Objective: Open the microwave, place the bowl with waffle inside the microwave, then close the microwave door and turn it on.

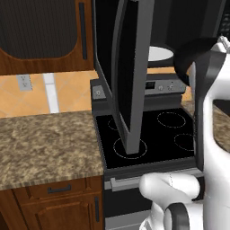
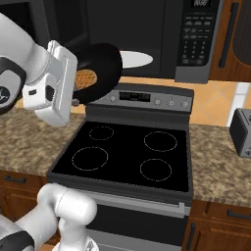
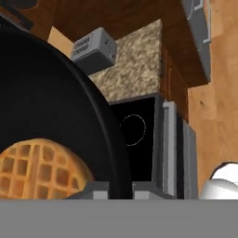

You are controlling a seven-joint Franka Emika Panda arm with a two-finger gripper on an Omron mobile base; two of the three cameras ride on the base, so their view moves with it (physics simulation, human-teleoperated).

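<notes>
Closest to the hand camera, the bowl (image 3: 51, 107) takes up most of the frame: a shallow, smooth black dish with a thick rolled rim. The gripper (image 3: 121, 188) pinches that rim, one grey fingertip (image 3: 95, 188) inside and one outside, so the claw is narrow and clamped on the bowl's edge. The bowl is tipped steeply here, though the hand camera rolls with the wrist; from the right base camera it also looks tilted toward the viewer, held up in front of the cavity.

By size: the microwave (image 2: 147, 34) is a big black box over the range, with a grey frame and a button panel (image 2: 194, 37) on its right. Its door (image 1: 130, 72), dark glass in a grey frame, stands swung out to the left, edge-on in the left base view, leaving the mouth free for loading. Below is the stove (image 2: 127, 152), a glossy black top with thin ring outlines. Speckled stone counter (image 1: 45, 139) runs either side over brown wood cabinets. Inside the cavity lies a white round turntable (image 2: 135, 60), flat and bare. A small grey toaster (image 2: 241, 132) sits on the right counter.

Smallest is the waffle (image 2: 85, 78), a golden-brown disc with a square grid, resting low in the tilted bowl against the lower wall. I judge it could slide out if the tilt grows, so levelling before insertion seems wise.
</notes>
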